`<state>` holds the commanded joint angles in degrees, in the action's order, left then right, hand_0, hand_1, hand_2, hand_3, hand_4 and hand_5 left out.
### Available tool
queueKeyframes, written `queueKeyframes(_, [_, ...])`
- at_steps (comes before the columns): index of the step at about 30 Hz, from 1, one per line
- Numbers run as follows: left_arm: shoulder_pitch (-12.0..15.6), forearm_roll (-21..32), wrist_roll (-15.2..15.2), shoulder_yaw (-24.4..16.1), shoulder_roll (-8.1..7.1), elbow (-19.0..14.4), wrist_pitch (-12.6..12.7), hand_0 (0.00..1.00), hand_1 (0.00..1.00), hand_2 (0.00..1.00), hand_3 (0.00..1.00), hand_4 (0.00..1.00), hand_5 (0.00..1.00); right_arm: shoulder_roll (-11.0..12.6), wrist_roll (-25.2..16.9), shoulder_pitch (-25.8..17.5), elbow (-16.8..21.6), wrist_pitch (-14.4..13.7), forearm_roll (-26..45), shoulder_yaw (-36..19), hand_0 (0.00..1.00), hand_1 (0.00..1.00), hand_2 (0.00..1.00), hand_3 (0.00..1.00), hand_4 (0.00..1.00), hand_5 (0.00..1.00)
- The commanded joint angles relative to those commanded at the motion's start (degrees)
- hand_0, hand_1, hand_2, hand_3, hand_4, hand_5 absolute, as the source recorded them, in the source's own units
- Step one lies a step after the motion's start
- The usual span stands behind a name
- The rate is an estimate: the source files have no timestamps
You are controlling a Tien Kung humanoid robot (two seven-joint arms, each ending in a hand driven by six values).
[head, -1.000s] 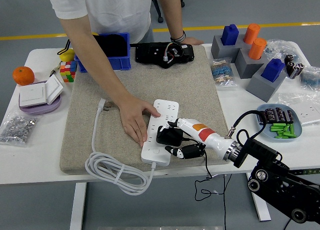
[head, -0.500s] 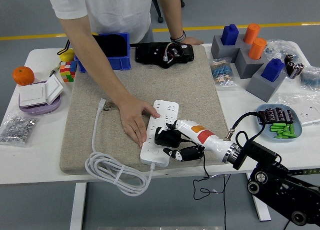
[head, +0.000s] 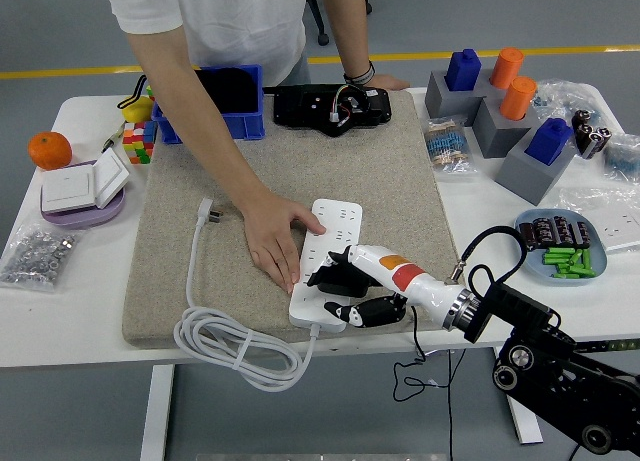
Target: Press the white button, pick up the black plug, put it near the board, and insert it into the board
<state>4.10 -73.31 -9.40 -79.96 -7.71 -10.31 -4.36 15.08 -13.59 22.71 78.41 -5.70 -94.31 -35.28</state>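
A: What do the containers hold?

B: The blue bin [head: 222, 101] at the far left of the mat [head: 390, 186] looks dark inside; I cannot tell what is in it. The light blue plate [head: 592, 243] on the right carries dark cylinders and a pile of green sticks. The purple dish [head: 85, 209] on the left bears a white wall switch [head: 82, 186], with an orange [head: 49, 150] just behind it.

A: And the board?

B: The white power strip [head: 333, 243] lies on the mat, long axis running from the near edge away toward the far side, leaning slightly right. Its cable [head: 235, 348] loops off the mat's near left corner.

A: Where is the plug?

B: The black plug [head: 335, 276] sits on top of the strip's near half, pinched by the right hand [head: 360, 291]: black fingers above, black thumb below. Which way its prongs point I cannot tell; the hand hides them.

A: Anyone else touching it?

B: A person's hand [head: 272, 239] lies flat with fingers spread, pressing the strip's left edge. The person's other hand [head: 382, 81] rests by the black device [head: 330, 109] at the far edge
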Motion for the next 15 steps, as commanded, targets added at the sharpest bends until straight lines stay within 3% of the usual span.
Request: queueKeyframes(15, [-0.14,0.31,0.0,0.47,-0.06,0.0,0.02,0.706,0.698,0.67,0.711,0.727,0.285,0.71,0.28,0.69,2.62,0.03,-1.35,-4.52,0.681,0.605,0.57,0.577,0.731,0.042])
